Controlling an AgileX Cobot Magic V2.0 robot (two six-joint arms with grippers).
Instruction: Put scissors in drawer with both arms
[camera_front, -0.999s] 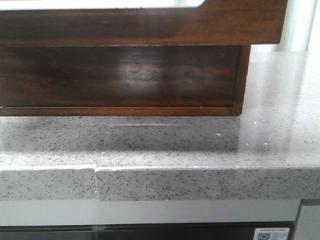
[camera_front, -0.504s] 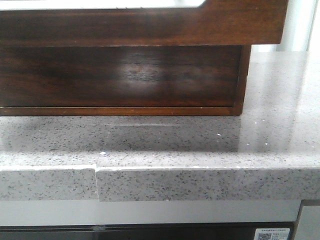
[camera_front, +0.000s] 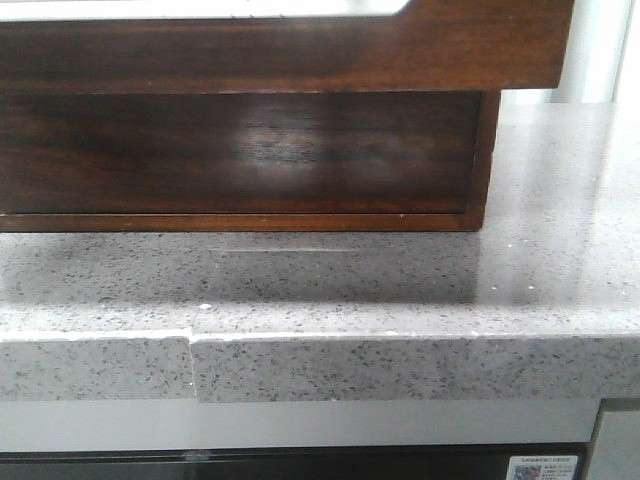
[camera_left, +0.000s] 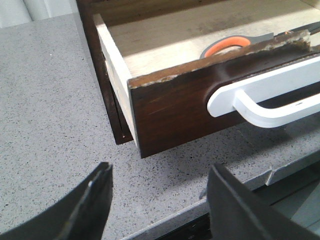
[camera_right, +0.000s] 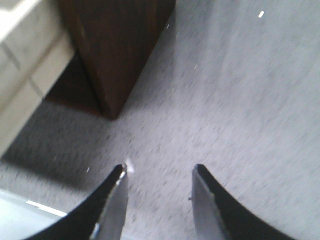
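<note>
the drawer (camera_left: 170, 115) is pulled out over the grey speckled surface (camera_left: 50, 125), and the scissors (camera_left: 235, 44) lie inside it, behind its front. the left gripper (camera_left: 159, 197) and the right gripper (camera_right: 159, 192) both have jaws apart, holding nothing, above the surface.

Sheen on dark wood panel (camera_front: 300, 145) below drawer (camera_front: 300, 55): pale glossy patch a little dimmer than a second ago.
Glint on countertop (camera_front: 420, 290): small white speck near the front edge a little dimmer than half a second ago.
Movement of objects: none detectable in front view.
</note>
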